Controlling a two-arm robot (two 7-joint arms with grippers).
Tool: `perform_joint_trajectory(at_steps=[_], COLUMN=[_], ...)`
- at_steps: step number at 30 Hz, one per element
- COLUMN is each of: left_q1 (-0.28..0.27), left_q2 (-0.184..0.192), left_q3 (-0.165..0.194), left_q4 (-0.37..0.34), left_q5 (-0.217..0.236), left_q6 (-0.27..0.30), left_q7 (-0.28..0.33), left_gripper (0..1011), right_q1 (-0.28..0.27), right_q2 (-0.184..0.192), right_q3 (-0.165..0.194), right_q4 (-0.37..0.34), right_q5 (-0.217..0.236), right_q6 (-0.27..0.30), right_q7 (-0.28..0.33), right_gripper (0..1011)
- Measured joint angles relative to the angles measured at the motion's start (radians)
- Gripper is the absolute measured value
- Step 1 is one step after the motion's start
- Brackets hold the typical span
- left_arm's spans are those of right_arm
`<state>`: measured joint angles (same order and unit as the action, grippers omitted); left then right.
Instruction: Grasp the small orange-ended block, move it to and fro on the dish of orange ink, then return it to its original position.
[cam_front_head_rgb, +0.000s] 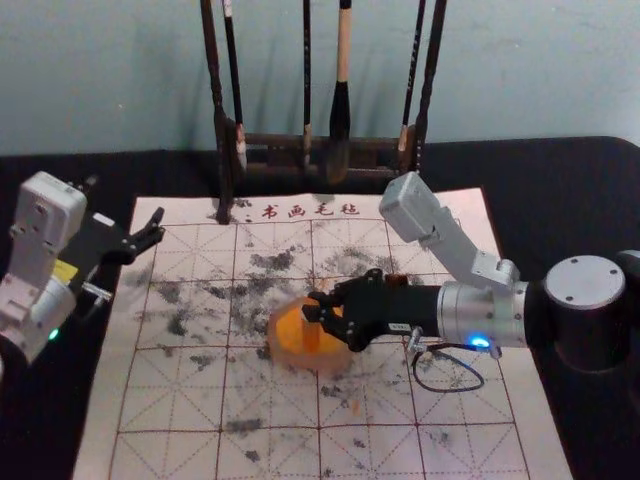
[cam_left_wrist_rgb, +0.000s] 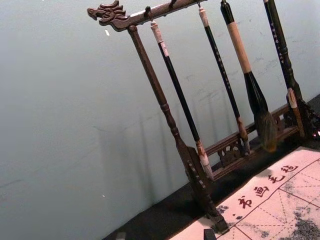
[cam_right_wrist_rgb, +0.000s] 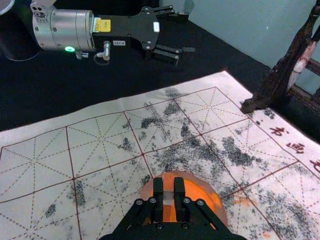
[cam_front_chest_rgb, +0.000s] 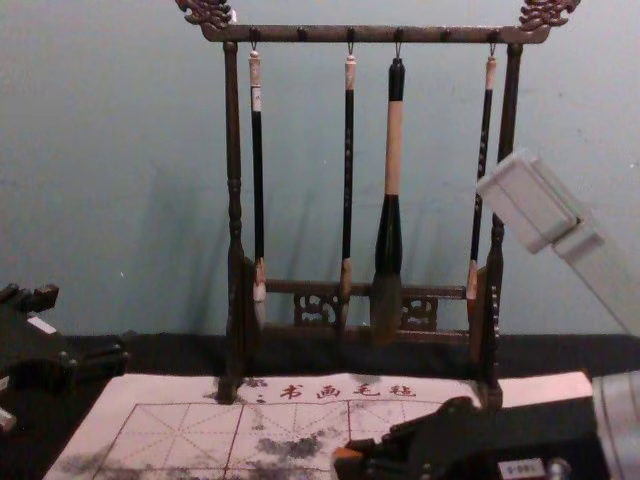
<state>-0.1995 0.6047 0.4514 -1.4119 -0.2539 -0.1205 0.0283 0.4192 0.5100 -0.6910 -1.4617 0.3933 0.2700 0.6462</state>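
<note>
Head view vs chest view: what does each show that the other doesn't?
Head view, not chest view: the dish of orange ink, with the right gripper clamping the block upright at it.

Chest view, not head view: the rack's top rail with its carved ends, and the hooks and loops the brushes hang from.

Both: the rack, four hanging brushes, the gridded mat, the right gripper, and the left gripper off to the left. Chest view also has an orange bit at the right gripper, likely the block.
</note>
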Motion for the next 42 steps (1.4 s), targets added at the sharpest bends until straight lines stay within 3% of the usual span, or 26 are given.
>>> perform_joint_trajectory(at_steps=[20,42], left_q1=[0.0,0.0], left_q2=[0.0,0.0], left_q3=[0.0,0.0], left_q4=[0.0,0.0], left_q5=[0.0,0.0], left_q6=[0.0,0.0], left_q7=[0.0,0.0], left_gripper=[1001,1001], right_q1=[0.04,0.044], right_q2=[-0.05,-0.048], right_q3=[-0.008,0.01], right_q4=[0.06,0.07], right_q5=[-0.009,-0.017], right_q6=[0.009,0.009], right_q7=[-0.015,-0.03], right_gripper=[126,126])
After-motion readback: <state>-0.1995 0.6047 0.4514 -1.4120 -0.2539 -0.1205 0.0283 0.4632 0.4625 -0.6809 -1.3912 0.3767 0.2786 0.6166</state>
